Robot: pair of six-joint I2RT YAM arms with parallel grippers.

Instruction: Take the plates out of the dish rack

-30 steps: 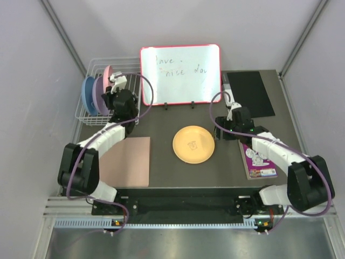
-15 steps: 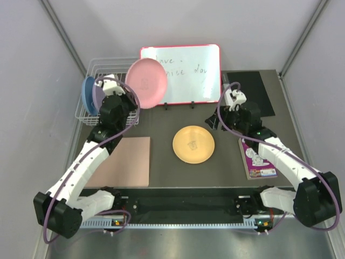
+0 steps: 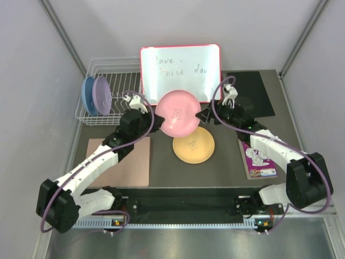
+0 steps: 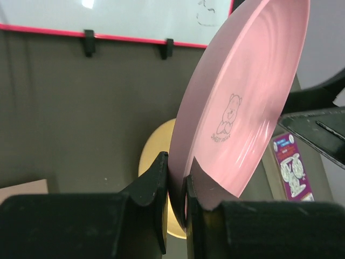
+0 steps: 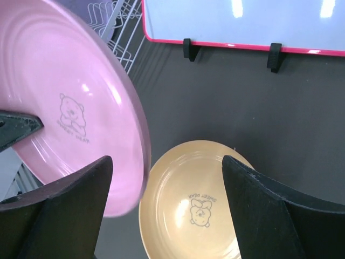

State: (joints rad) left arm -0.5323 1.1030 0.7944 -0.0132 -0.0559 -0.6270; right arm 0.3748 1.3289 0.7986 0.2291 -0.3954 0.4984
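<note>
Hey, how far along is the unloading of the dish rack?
One done: the orange-yellow plate lies flat on the table. In hand: the left jaws grip the pink plate by its rim, above the table, right jaws open nearby. Left: the lavender plate and blue plate standing in the dish rack.

- Your dish rack [image 3: 123, 71] sits at the far-left corner of the table [image 3: 161, 175].
- The leftmost plate [image 3: 87, 96] and the second plate [image 3: 103, 93] stand on edge side by side at its left end.
- The whiteboard [image 3: 180, 73] stands just right of the rack.
- In front of the whiteboard, the left gripper [image 4: 177, 186] pinches the lifted plate [image 3: 178, 113] by its rim.
- The flat plate [image 3: 195, 150] lies on the table, partly under the lifted one.
- The right gripper [image 5: 164, 213] hangs spread just right of the lifted plate.
- A board [image 3: 129, 162] lies near left, a booklet [image 3: 259, 159] near right and a pad [image 3: 250, 91] far right.
</note>
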